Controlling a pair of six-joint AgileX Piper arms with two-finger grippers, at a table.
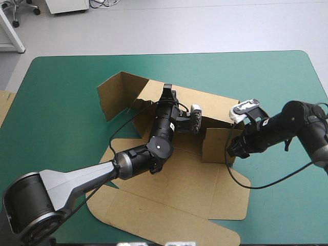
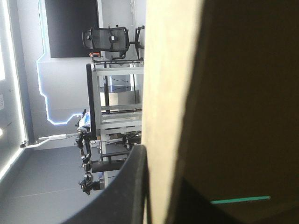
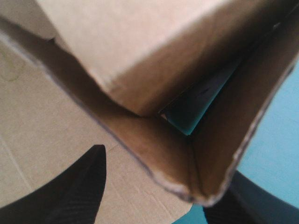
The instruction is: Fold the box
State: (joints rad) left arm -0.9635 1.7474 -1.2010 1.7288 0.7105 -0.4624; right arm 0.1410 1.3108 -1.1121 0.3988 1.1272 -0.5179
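- Where the left gripper [image 1: 166, 95] meets the raised back wall [image 1: 215, 105] of the box [image 1: 179, 195], it is clamped narrow over the wall's top edge with the board between its fingers.
- Left wrist view: one black finger [image 2: 126, 186] lies flat against the pale cut edge of the board. The far side of the sheet is in deep shadow.
- Right gripper [image 3: 168, 165]: fingers spread wide, straddling a folded corner of brown board. Cannot tell whether either finger touches it.
- That corner belongs to a small upright flap [image 1: 215, 146] at the back wall's right end. Teal-green cover shows through the gap in the fold.
- At the wall's left end a larger side flap [image 1: 115, 95] stands up, angled toward the far left of the worktop [image 1: 66, 133].
- The rest of the box lies flat near the worktop's middle, spreading toward the near edge, with the left arm passing over it.
- An edge of more board [image 1: 4, 105] shows at the worktop's left edge, well apart from the box.
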